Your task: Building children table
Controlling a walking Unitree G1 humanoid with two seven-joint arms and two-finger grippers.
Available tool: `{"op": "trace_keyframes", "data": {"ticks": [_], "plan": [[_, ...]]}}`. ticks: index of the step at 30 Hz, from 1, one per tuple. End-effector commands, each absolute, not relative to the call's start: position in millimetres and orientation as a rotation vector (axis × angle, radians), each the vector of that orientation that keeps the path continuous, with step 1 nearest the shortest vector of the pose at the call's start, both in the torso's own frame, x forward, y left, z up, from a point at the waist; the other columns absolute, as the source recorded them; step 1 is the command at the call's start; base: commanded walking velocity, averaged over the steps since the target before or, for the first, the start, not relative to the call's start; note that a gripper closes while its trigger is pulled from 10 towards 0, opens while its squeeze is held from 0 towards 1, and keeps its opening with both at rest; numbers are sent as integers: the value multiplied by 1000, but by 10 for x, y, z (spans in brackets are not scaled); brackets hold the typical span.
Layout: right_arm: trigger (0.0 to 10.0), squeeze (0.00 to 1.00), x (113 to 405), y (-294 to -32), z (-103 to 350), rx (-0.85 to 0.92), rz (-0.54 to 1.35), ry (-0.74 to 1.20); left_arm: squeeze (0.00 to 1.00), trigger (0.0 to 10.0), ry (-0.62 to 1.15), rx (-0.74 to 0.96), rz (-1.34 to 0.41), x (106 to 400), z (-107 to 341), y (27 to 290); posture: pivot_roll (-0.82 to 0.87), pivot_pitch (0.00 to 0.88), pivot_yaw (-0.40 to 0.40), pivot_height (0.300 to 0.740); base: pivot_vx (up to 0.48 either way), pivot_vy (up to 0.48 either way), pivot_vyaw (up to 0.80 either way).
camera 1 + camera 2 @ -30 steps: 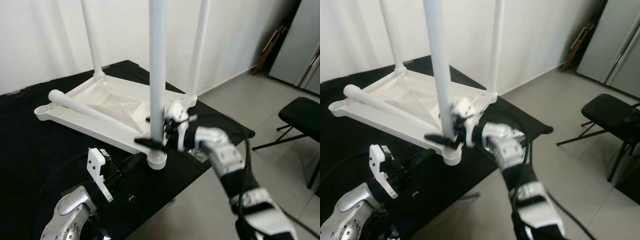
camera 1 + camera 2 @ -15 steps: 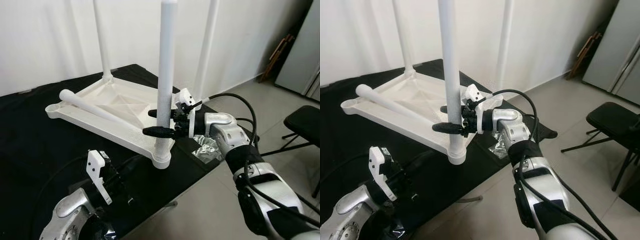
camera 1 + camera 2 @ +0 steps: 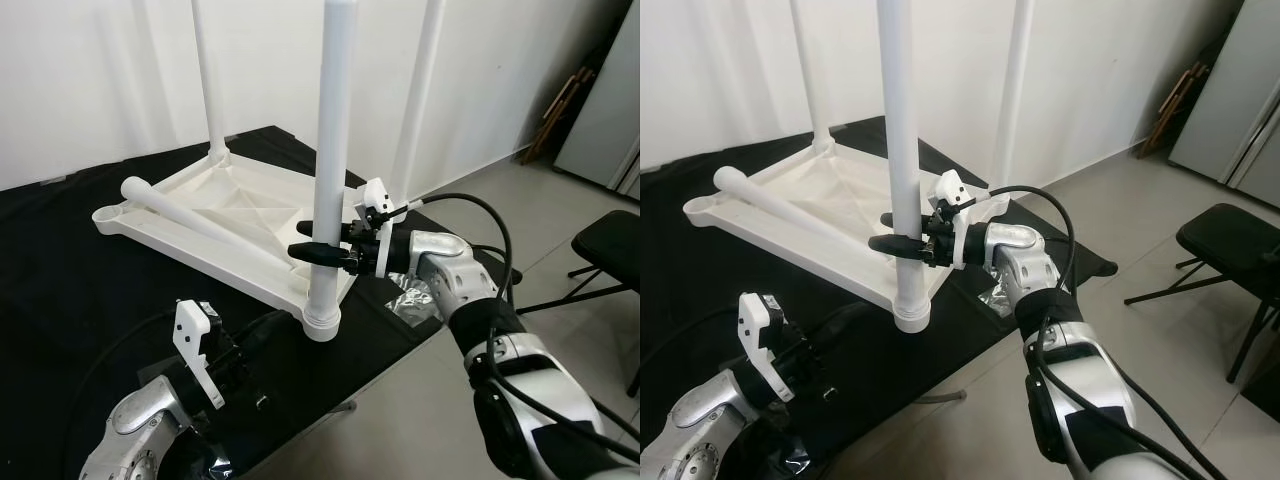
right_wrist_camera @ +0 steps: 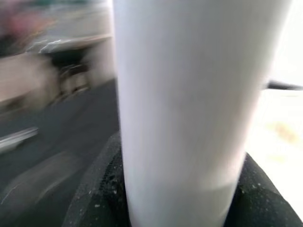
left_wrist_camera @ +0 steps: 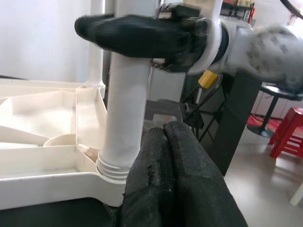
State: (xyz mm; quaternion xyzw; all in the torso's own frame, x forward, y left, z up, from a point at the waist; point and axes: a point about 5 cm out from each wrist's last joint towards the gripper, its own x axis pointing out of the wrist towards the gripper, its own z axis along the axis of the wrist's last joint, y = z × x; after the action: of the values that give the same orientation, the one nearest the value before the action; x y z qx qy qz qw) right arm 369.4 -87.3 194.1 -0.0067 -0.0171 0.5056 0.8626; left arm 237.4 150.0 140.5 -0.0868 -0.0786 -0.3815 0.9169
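**Right jaws clamped on near leg**

The upturned tabletop (image 3: 235, 215) lies on the black counter (image 3: 60, 270), 3 legs upright, 1 loose leg (image 3: 190, 222) lying across it. A black chair (image 3: 612, 235) stands on the floor nearby. Right gripper (image 3: 322, 250) grips the near leg (image 3: 328, 170) above its socket. Left gripper (image 5: 173, 182), jaws together, sits low beside that corner.

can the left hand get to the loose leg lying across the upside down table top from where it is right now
Probably yes. The left hand sits low in front of the table top, fingers together. The loose leg lies beyond its near rim, nothing covering it, but the hand must rise over that rim.
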Motion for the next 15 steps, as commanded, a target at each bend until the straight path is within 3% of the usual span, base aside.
{"op": "trace_keyframes", "data": {"ticks": [1, 2, 3, 4, 5, 8, 12, 15], "plan": [[0, 0, 3717, -885, 1709, -14, 794, 64, 0, 10000, -159, -172, -795, 2352, 1412, 1488, -13, 0, -45, 740, 0, 0, 0], [0, 0, 3717, -885, 1709, -14, 794, 64, 0, 10000, -159, -172, -795, 2352, 1412, 1488, -13, 0, -45, 740, 0, 0, 0], [0, 0, 3600, -837, 1433, 53, 608, 151, 0, 10000, -159, -171, -795, 2354, 1413, 1493, -11, 0, -49, 740, 0, 0, 0], [0, 0, 3474, -751, 1299, 37, 565, 186, 0, 10000, -159, -170, -795, 2355, 1414, 1496, -12, 0, -46, 740, 0, 0, 0], [0, 0, 3480, -773, 1410, -14, 483, 107, 0, 10000, -156, -165, -795, 2358, 1409, 1504, -15, 0, -38, 740, 0, 0, 0], [0, 0, 3495, -794, 1521, -53, 437, 37, 0, 10000, -155, -161, -796, 2360, 1405, 1510, -15, 0, -38, 740, 0, 0, 0], [0, 0, 3577, -881, 1319, 34, 409, 193, 0, 10000, -156, -179, -790, 2375, 1400, 1499, -19, 0, -35, 740, 0, 0, 0], [0, 0, 3577, -832, 1359, 20, 450, 166, 0, 10000, -154, -168, -791, 2373, 1391, 1500, -10, 0, -41, 740, 0, 0, 0]]}}
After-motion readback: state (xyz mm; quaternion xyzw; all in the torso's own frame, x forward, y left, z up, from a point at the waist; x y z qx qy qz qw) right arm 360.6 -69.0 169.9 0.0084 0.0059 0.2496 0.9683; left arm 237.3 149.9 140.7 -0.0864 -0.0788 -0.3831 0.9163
